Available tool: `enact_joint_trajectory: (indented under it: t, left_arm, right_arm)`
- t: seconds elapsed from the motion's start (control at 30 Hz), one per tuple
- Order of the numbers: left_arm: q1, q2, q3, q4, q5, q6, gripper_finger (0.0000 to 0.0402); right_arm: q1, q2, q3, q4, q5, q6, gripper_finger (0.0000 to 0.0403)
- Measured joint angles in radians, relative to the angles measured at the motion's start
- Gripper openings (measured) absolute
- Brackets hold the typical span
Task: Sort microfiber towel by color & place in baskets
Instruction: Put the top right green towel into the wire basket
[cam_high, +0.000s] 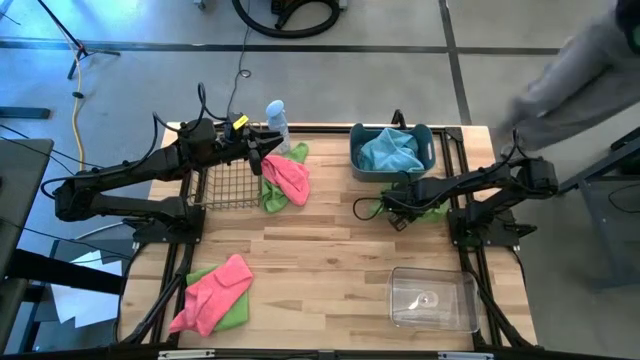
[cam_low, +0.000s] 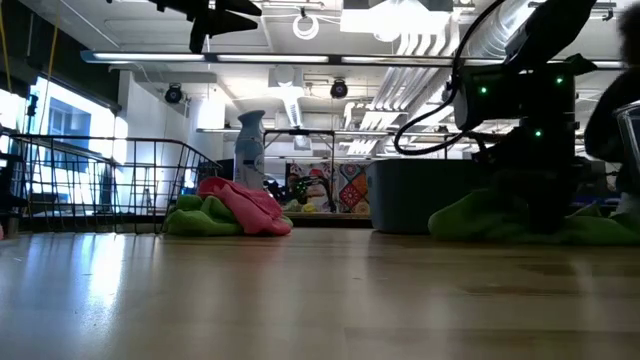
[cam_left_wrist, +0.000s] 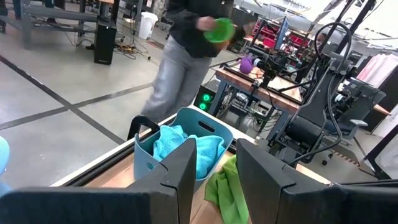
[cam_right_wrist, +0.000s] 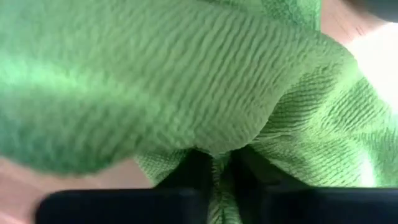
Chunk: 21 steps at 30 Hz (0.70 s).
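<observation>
A lime green microfiber towel (cam_high: 433, 212) lies bunched on the table in front of the grey-blue tub (cam_high: 432, 158), which holds a teal towel (cam_high: 388, 150). My right gripper (cam_high: 393, 210) points down into the green towel, shut on it. My left gripper (cam_high: 257, 152) hovers level above the black wire basket (cam_high: 222, 180), open, with nothing between its fingers (cam_left_wrist: 181, 171). A pink towel on a green one (cam_high: 285, 180) lies beside the wire basket. Another pink towel on a green one (cam_high: 215, 295) lies near the left front. The clear box (cam_high: 432, 298) stands at the right front. My right gripper pinches a raised fold of the green towel (cam_right_wrist: 217, 163) between its two fingers (cam_right_wrist: 193, 171). It comes from above, pointing steeply down. The towel rests bunched on the table (cam_low: 520, 225) around the fingers, slack.
A white-and-blue spray bottle (cam_high: 277, 120) stands at the far edge behind the wire basket. A person (cam_high: 570, 80) stands beyond the table's far right corner. Bare wood (cam_high: 330, 250) lies in the middle of the table.
</observation>
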Motion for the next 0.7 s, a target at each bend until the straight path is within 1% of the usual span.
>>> enact_joint_trajectory:
  t: [0.03, 0.07, 0.13, 0.27, 0.37, 0.5, 0.7]
  left_arm:
    - [0.000, 0.000, 0.000, 0.000, 0.000, 0.000, 0.0104]
    - [0.000, 0.000, 0.000, 0.000, 0.000, 0.000, 0.0104]
    - [0.000, 0.000, 0.000, 0.000, 0.006, 0.000, 0.0104]
    - [0.000, 0.000, 0.000, 0.000, 0.023, 0.000, 0.0104]
    - [0.000, 0.000, 0.000, 0.000, 0.023, 0.000, 0.0104]
    - [0.000, -0.010, 0.000, -0.001, 0.023, 0.000, 0.0104]
    - [0.001, -0.056, 0.000, 0.000, 0.023, 0.001, 0.0104]
  right_arm:
    - [0.002, 0.000, 0.000, 0.000, -0.004, -0.010, 0.0017]
    - [0.005, 0.000, 0.000, 0.000, -0.008, -0.021, 0.0014]
    - [0.010, 0.000, 0.000, -0.007, -0.031, -0.031, 0.0018]
    - [0.030, -0.009, 0.002, -0.037, -0.072, -0.063, 0.0005]
    - [0.048, -0.044, -0.003, -0.071, -0.115, -0.065, 0.0004]
    - [0.073, -0.146, -0.003, -0.100, -0.140, -0.048, 0.0002]
    - [0.104, -0.344, 0.012, -0.105, -0.154, 0.030, 0.0001]
